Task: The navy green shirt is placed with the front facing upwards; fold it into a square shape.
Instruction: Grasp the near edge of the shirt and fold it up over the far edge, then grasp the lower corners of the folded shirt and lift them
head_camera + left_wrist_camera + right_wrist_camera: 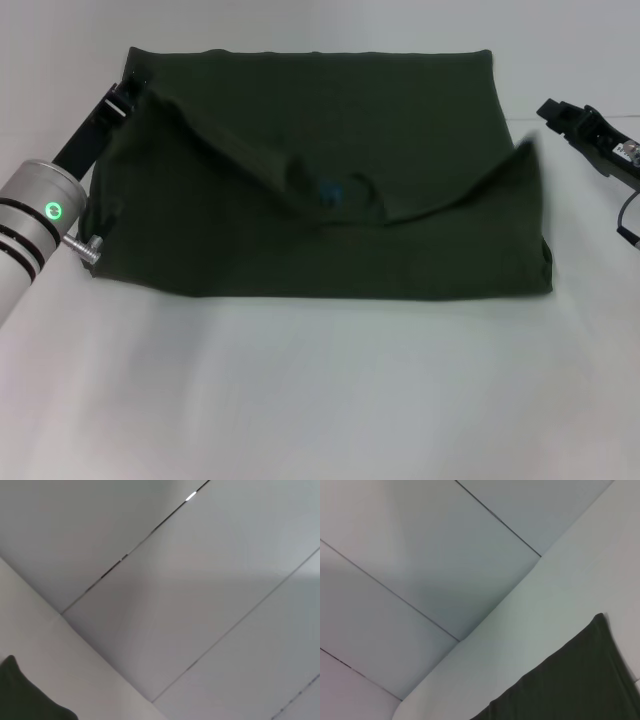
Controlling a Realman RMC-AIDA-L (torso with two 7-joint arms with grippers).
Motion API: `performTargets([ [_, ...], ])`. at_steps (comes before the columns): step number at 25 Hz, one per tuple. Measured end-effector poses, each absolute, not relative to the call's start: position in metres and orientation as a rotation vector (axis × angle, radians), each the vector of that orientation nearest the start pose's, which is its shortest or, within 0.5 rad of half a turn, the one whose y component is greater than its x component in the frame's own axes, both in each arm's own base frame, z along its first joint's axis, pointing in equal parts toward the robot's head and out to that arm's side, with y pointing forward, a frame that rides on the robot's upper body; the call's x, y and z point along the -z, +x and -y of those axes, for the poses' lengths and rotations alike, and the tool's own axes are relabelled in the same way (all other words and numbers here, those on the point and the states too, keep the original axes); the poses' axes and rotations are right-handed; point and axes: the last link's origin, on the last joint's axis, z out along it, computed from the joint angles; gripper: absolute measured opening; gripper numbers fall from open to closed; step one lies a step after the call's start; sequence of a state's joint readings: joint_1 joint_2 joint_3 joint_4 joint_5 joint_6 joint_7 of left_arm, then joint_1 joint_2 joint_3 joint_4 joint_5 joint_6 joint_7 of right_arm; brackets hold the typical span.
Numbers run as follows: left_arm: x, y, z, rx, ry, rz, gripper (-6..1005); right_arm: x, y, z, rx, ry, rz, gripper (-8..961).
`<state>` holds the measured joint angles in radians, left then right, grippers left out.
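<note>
On the white table (320, 400), centre and far, you have the navy green shirt (330, 150) already folded to a broad rectangle, collar flap with blue label (330, 192) lying across it. Judge it soft, light and limp; take it at the outer corners. Left gripper (122, 100) sits at the shirt's far-left corner, right gripper (570, 118) just beyond its right edge. Finger state of either cannot be told.

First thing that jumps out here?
The navy green shirt, a dark folded slab mid-table with its collar and blue neck label showing in the centre. The left hand sits at its far-left corner; the right hand hangs just off the right edge.
</note>
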<state>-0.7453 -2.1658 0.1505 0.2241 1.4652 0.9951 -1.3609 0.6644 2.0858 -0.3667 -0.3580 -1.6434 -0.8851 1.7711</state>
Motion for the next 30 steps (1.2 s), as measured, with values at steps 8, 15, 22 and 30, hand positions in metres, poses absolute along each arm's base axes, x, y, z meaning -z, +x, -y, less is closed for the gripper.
performTargets([
  [8, 0.011, -0.268, -0.415, 1.309, -1.470, 1.319, 525, -0.019, 0.306, -0.414, -1.120, -1.540, -1.526, 272],
  [15, 0.001, -0.284, -0.400, 1.347, -1.476, 1.342, 670, -0.029, 0.319, -0.397, -1.161, -1.553, -1.532, 567],
  [22, -0.027, -0.305, -0.376, 1.197, -1.747, 1.452, 749, -0.052, 0.339, -0.360, -1.192, -1.691, -1.560, 942],
  [30, -0.056, -0.316, -0.375, 0.653, -2.034, 1.568, 748, -0.069, 0.355, -0.326, -1.167, -1.796, -1.548, 947],
])
